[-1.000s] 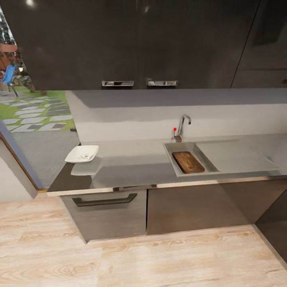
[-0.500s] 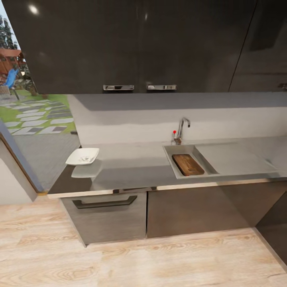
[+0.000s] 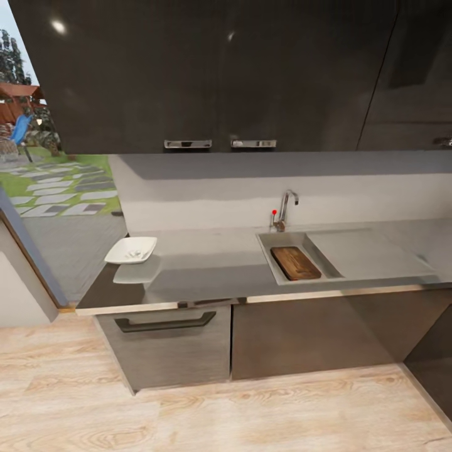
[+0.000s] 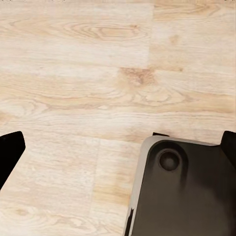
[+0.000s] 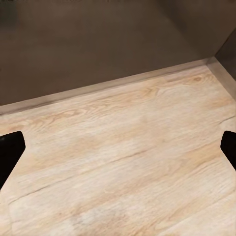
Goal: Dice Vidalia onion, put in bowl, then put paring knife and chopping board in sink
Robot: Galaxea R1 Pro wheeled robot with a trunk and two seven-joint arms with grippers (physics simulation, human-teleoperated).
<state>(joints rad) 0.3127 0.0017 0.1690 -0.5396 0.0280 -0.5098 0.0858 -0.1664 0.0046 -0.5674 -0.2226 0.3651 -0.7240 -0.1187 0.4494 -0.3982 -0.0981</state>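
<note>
Left fingers [image 4: 118, 147] and right fingers [image 5: 118, 147] spread wide over floor, chopping board [image 3: 295, 262] lying in sink [image 3: 276, 240], bowl [image 3: 130, 250] on countertop [image 3: 207, 267]

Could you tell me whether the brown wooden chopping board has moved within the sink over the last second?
No. The brown wooden chopping board lies in the same spot within the grey steel sink; the camera moved.

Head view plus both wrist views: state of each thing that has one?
chopping board: lying flat in the sink basin
sink: holds the board; drainboard bare
tap: no water seen
bowl: upright on the countertop, contents unclear
drawer: closed
upper cabinets: closed
left end effector: open
right end effector: open
</note>
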